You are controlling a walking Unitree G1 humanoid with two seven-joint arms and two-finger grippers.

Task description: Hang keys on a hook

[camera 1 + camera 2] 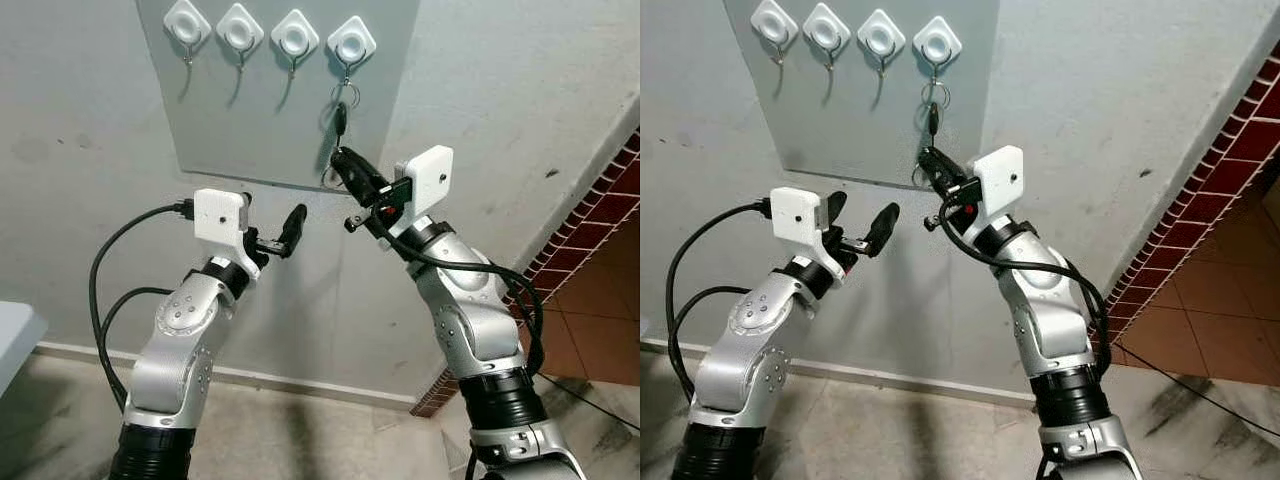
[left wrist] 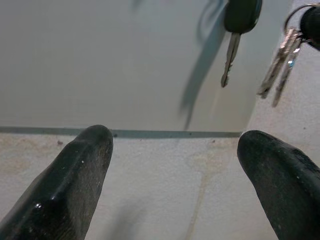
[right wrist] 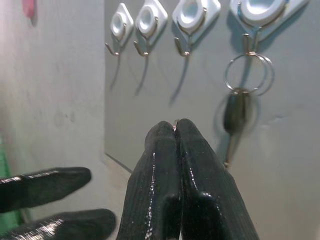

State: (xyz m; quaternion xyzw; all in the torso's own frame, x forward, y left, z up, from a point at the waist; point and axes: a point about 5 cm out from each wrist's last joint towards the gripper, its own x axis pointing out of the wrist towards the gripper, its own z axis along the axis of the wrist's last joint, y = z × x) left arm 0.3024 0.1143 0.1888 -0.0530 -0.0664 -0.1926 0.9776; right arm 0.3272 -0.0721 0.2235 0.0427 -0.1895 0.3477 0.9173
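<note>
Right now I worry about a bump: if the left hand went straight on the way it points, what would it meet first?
Probably the bare wall just below the grey hook board. The left hand is open, and the hanging key lies off to one side of its line. Depth is unclear.

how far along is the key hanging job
Looks nearly done: the key ring hangs on the rightmost hook, black key dangling below. In hand: the right gripper, fingers pressed together, seems to pinch a second ring with small keys. Left gripper is open, idle. Still to do: release and back away.
</note>
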